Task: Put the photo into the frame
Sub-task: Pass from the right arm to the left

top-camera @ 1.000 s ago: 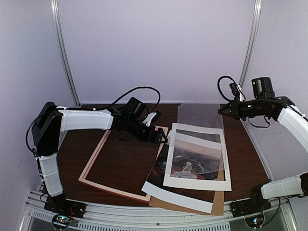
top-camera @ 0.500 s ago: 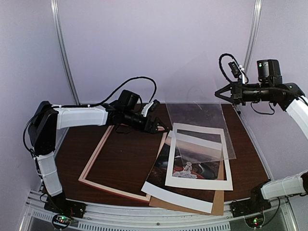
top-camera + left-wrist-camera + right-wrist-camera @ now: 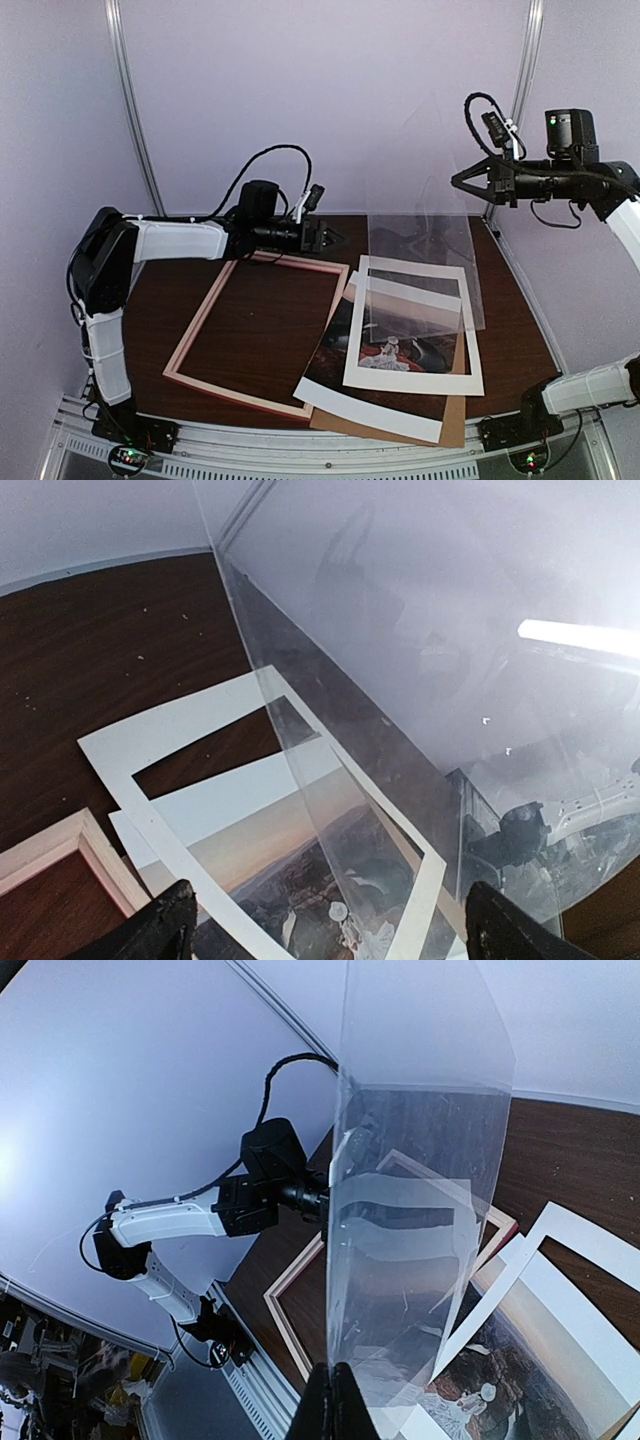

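I can read no text, label, brand or number on any feed. The photo (image 3: 332, 352) carries only its landscape, the clear sheet (image 3: 410, 1260) looks unmarked, and anything printed on the left arm (image 3: 170, 240) may be too small.

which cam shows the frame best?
Top external: nearly all of the frame is in view, lying flat. Left wrist catches only one corner at its bottom left. Right wrist shows its left part; the rest sits behind the clear sheet.
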`<state>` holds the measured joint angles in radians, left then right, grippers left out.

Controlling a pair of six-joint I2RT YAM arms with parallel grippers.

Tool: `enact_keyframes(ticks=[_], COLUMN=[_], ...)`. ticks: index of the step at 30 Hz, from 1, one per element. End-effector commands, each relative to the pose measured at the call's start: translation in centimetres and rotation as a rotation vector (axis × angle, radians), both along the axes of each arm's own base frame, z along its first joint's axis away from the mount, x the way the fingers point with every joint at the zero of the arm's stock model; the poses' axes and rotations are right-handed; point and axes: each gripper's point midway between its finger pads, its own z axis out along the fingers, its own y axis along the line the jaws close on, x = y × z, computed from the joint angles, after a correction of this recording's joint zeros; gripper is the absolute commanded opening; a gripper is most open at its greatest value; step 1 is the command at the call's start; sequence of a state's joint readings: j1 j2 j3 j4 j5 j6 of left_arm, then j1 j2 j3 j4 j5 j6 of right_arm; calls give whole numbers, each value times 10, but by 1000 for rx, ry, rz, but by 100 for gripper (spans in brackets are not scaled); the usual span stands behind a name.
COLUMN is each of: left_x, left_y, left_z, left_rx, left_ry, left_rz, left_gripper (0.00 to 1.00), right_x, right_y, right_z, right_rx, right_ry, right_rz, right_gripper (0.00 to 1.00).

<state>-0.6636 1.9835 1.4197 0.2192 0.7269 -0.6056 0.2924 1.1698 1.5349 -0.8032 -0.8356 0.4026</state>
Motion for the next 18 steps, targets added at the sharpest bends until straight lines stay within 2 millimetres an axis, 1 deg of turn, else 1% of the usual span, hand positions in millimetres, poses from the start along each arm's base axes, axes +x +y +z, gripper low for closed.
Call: enact_keyframes(ticks=[1,5,9,15,18], left_x=[17,24,25,19,12], left_y=[-21,-32,-42,-57,-65], left_z=[19,23,28,33,37], left_rx=[-142,-219,-293,-355,-365], left_ry=[-16,8,40,100,106], left_rz=[-30,-57,-99,-174,-213], left_gripper=[94,94,95,95,91], right_x=[-6,-7,-7,-4,-3], right_y=[5,7,9,8,7], right_z=[19,26,29,24,20], right_rx=[32,44,47,33,26], right_ry=[-22,-28,-31,-24,-18], right_rz=[25,34,38,26,21], right_gripper=[0,0,0,0,0])
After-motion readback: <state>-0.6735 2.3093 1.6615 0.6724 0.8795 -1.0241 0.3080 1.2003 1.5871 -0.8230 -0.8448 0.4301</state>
